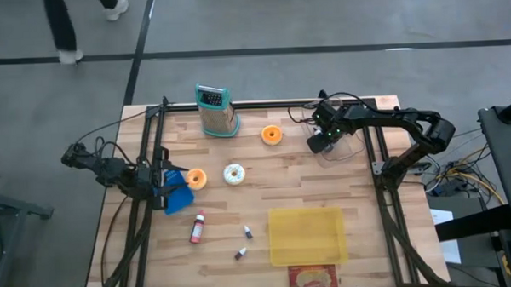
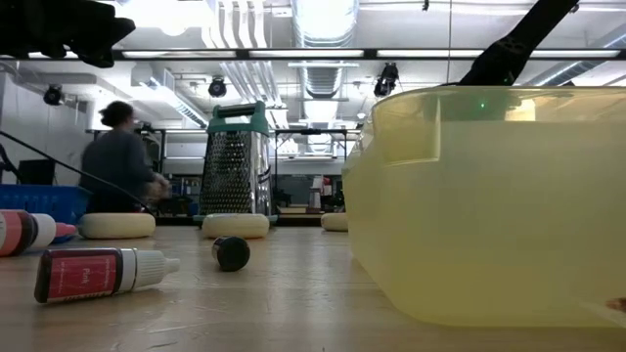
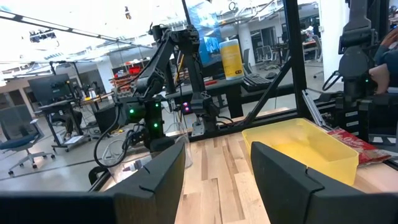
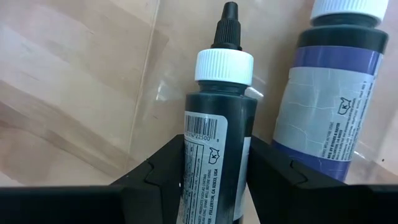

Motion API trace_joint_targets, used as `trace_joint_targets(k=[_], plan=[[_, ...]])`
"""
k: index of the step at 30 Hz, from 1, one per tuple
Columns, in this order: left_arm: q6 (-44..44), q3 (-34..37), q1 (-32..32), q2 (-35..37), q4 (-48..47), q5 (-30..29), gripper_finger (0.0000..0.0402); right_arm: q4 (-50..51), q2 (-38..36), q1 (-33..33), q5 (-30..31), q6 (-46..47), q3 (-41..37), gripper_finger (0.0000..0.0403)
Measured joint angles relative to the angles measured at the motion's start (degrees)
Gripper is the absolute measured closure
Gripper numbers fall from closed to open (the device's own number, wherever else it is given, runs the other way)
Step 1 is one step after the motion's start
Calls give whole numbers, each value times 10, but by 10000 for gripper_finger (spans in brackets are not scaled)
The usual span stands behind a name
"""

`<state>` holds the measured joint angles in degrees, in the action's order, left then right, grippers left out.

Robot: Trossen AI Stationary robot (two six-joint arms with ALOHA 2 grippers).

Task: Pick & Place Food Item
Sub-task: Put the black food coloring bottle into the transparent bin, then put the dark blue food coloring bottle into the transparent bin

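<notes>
1. Right gripper is over the clear container at the far right part of the table. Its fingers sit on both sides of a dark bottle with a white cap, pads right at the bottle's sides; the grip looks closed on it, narrow gap filled by the bottle.
2. Just beside the held bottle, to one side of the right gripper, is a purple bottle with a white label, inside the same clear container.
3. Left gripper is at the left table edge by a blue piece, fingers parted with an empty gap, holding nothing. It points across the table toward the right arm.
4. Orange donut lies just beside the left gripper, toward table centre.
5. White sprinkled donut is a bit farther out from the left gripper, past the orange one.
6. Second orange donut lies between the grater and the right gripper, near the far edge.
7. Yellow tub sits near the front edge, well apart from both grippers; red packet touches its front side.
8. Red dropper bottle and two small dark bottles lie in front of the donuts, between the left gripper and the yellow tub.
</notes>
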<state>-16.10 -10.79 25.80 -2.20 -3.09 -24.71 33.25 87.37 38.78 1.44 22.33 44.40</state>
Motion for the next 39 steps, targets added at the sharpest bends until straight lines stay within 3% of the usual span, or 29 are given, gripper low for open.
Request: trace_joint_targets(k=[10, 30, 39], plan=[[0, 0, 0, 0, 0, 0, 213, -11, 0, 0, 0, 12, 0, 252], [0, 0, 0, 0, 0, 0, 213, -12, 0, 0, 2, 30, -1, 151], [0, 0, 0, 0, 0, 0, 213, -11, 0, 0, 1, 32, -1, 131]])
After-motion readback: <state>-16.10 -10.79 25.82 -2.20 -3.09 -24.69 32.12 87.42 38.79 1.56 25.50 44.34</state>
